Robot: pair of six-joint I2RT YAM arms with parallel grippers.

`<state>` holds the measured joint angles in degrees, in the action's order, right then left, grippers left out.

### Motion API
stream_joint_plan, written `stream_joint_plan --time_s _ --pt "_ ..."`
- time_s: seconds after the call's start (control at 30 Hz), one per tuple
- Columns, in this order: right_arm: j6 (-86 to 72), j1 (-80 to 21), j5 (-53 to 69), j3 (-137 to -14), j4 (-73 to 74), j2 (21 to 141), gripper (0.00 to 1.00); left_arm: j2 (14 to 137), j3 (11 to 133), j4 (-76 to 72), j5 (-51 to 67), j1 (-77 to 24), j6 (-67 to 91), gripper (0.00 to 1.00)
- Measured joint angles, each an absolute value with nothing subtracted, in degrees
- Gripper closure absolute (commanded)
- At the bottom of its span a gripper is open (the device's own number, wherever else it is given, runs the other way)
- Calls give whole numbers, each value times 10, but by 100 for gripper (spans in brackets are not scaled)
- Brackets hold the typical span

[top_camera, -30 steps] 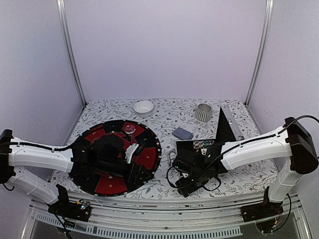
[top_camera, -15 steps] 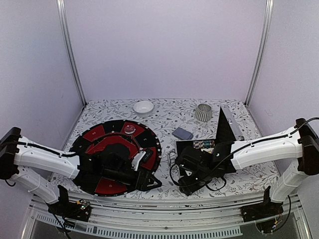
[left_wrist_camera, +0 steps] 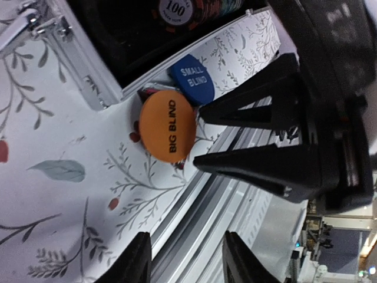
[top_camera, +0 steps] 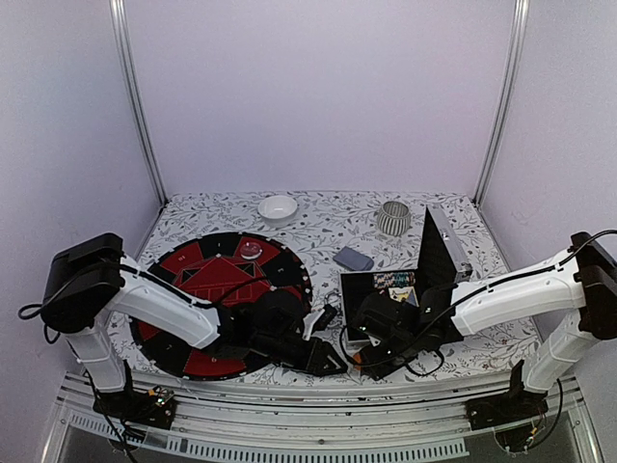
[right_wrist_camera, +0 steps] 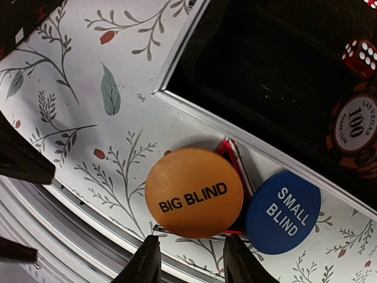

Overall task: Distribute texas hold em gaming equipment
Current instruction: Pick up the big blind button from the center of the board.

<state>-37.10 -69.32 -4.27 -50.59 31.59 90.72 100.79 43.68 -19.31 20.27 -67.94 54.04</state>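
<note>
An orange BIG BLIND disc [right_wrist_camera: 194, 193] lies on the floral table just outside the open case's near rim, partly over a red triangular marker [right_wrist_camera: 232, 154]. A blue SMALL BLIND disc [right_wrist_camera: 283, 212] lies touching it. Both discs also show in the left wrist view, the orange disc [left_wrist_camera: 167, 131] and the blue disc [left_wrist_camera: 192, 78]. My right gripper [right_wrist_camera: 189, 259] is open and empty, its jaws just short of the orange disc. My left gripper [left_wrist_camera: 187, 259] is open and empty, over the table's front rail, facing the discs. A striped 100 chip [right_wrist_camera: 356, 130] lies in the case. The card deck [top_camera: 353, 258] lies behind the case.
The open black case [top_camera: 421, 258] stands mid-right, with a red die [right_wrist_camera: 359, 56] inside. A round black-and-red poker board [top_camera: 193, 280] fills the left. A white bowl [top_camera: 278, 207] and a ribbed cup [top_camera: 393, 218] stand at the back. Both grippers, the left [top_camera: 334, 364] and the right [top_camera: 370, 355], crowd the front edge.
My left arm has swung right, off the poker board, to the front edge beside the case. My right gripper has shifted slightly right and settled over the discs.
</note>
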Motion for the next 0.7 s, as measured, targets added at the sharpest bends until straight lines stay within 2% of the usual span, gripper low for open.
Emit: stream_joint_plan --time_s 0.23,0.7 --pt "-385 -686 -42 -488 280 905 73 1056 450 -262 234 -678 578 64" --pt "-399 -673 -43 -469 241 898 73 1112 468 -306 243 -663 635 64"
